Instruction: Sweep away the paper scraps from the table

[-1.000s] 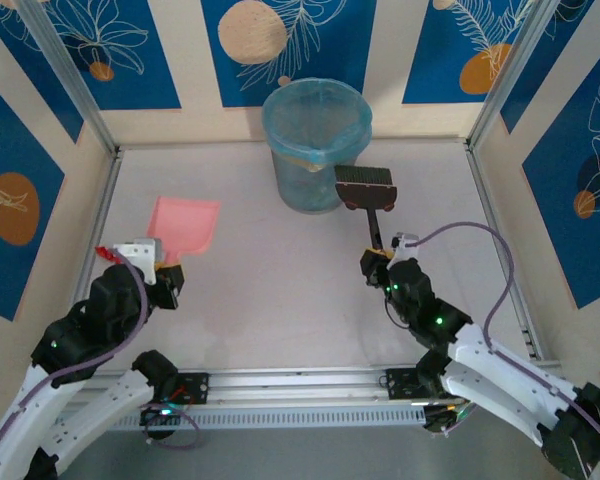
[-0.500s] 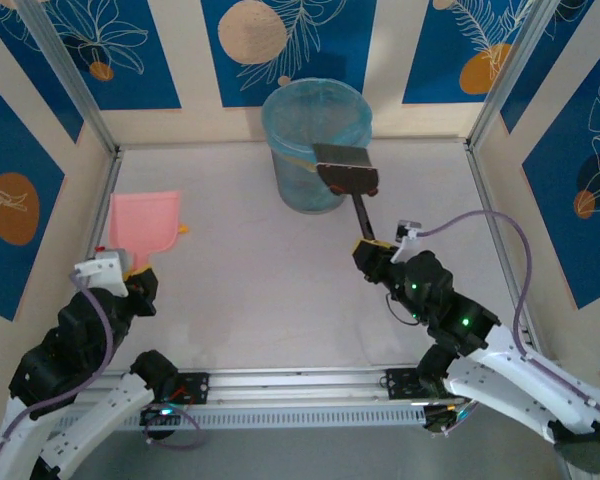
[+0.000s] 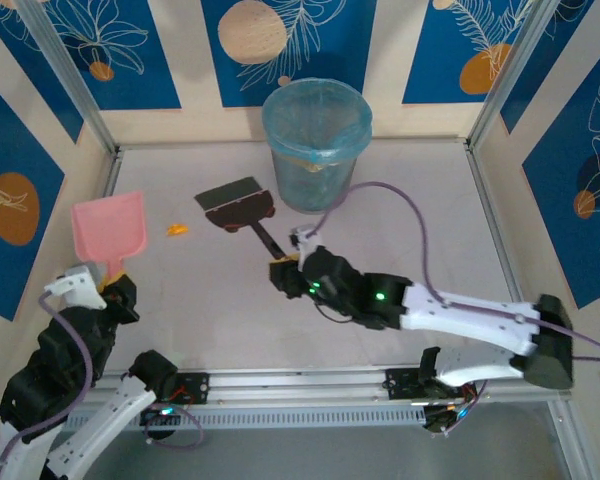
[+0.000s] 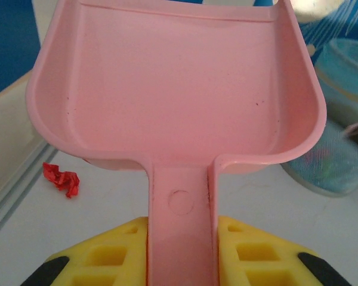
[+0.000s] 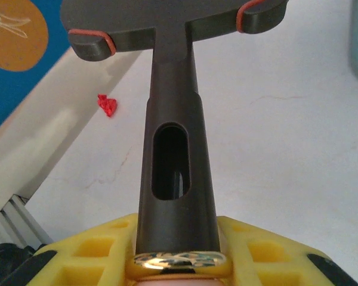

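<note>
Likely robot lab, railed table (image 3: 180,300), patterned walls (image 3: 140,50)

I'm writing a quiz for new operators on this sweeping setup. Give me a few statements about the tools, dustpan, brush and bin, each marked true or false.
1. The left tool grips the pink dustpan by its handle. True.
2. The dustpan is heaped with scraps. False: its pan looks empty in the left wrist view.
3. The right tool is shut on a dark brush. True.
4. The bin lies tipped on its side. False: it stands upright at the far side of the table.
5. An orange scrap lies on the table between dustpan and brush head. True.
</note>
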